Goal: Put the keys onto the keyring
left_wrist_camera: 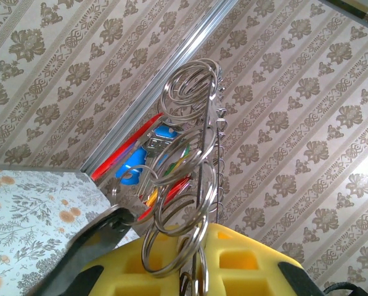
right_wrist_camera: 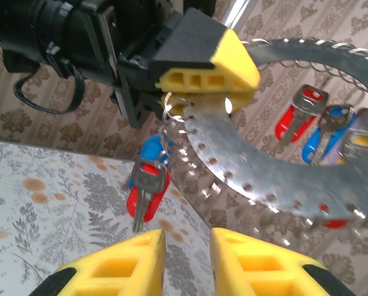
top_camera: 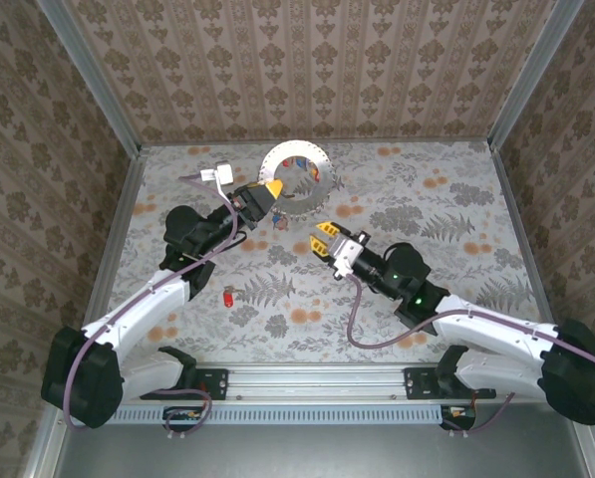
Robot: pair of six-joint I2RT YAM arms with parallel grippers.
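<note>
Keyring [top_camera: 277,155] is held high above the table [top_camera: 419,245], pinched at its near-left rim by the left gripper [top_camera: 269,191]. It is a flat, pale grey metal disc with a wide round hole and a toothed edge. From the right wrist, the keyring [right_wrist_camera: 257,166] shows a dull brushed face with a row of small punched holes just inside the rim, and it tilts well above the surface. Edge-on from the left wrist, the keyring [left_wrist_camera: 208,148] is a thin strip carrying a stack of bright wire split rings [left_wrist_camera: 184,191] looped through those holes.

Two keys [right_wrist_camera: 148,188] with glossy plastic tags, one red and one blue, dangle from a split ring just below the grip, their plain metal blades pointing down. Another red-tagged key [right_wrist_camera: 293,120] and a blue-tagged key [right_wrist_camera: 322,137] show through the central hole. One red-tagged key [top_camera: 227,296] lies alone on the table, well apart from the disc, near the left arm.

The left gripper [right_wrist_camera: 224,98] has its ribbed yellow pads clamped tight on the disc's rim, one on each face. The right gripper [top_camera: 317,237] is near the disc's near edge without touching it; its blocky yellow fingers [right_wrist_camera: 116,265] stand slightly apart with nothing between them.

The table is covered in a grey fern-and-flower print.
</note>
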